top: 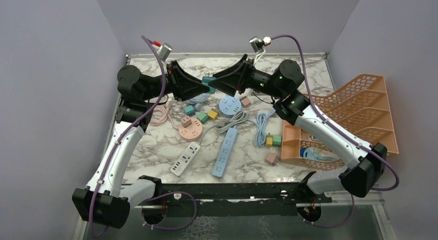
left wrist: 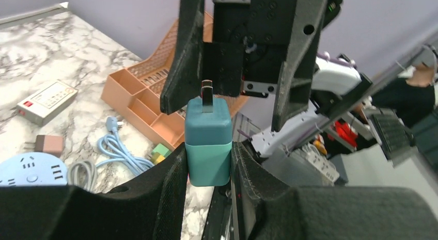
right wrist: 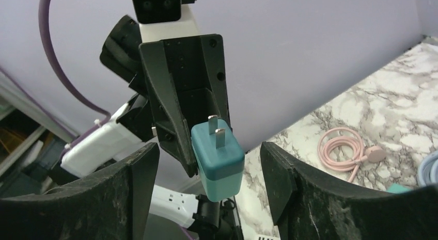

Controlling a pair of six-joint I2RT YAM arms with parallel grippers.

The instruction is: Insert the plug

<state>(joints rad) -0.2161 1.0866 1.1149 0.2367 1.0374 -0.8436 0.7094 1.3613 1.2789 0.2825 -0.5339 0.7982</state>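
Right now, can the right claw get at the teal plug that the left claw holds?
Probably yes. The right claw stands open, facing the teal plug, with nothing between them; the left claw grips only its lower half.

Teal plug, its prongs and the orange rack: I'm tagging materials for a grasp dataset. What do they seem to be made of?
Teal plug: probably moulded plastic, matte, two-tone with a seam and rounded edges.
Prongs: metal by the look, flat grey blades with a dull sheen.
Orange rack: likely plastic, one even colour, perforated mesh walls.
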